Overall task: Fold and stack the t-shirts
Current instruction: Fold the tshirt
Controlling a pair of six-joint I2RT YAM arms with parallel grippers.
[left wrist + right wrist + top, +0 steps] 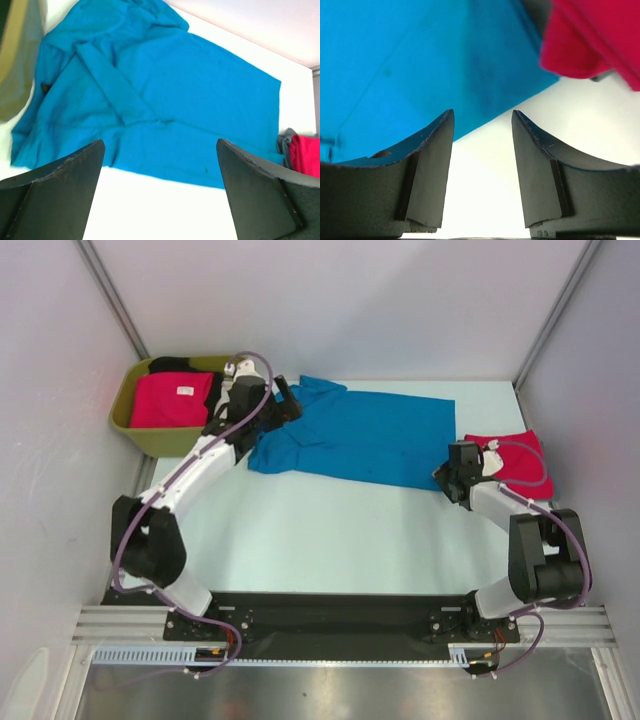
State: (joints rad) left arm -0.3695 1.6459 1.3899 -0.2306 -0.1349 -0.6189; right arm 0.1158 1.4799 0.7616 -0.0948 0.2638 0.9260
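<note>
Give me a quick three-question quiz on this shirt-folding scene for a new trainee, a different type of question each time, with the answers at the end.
1. True or false: the blue t-shirt lies inside the olive tub.
2. What lies at the right end of the table, past the blue t-shirt? A) a red shirt B) a black shirt C) a second tub
3. Fill in: the jaws of the left gripper and the right gripper both stand ____, with nothing between them.

Key: 1 false, it lies spread on the table; 2 A; 3 open.
</note>
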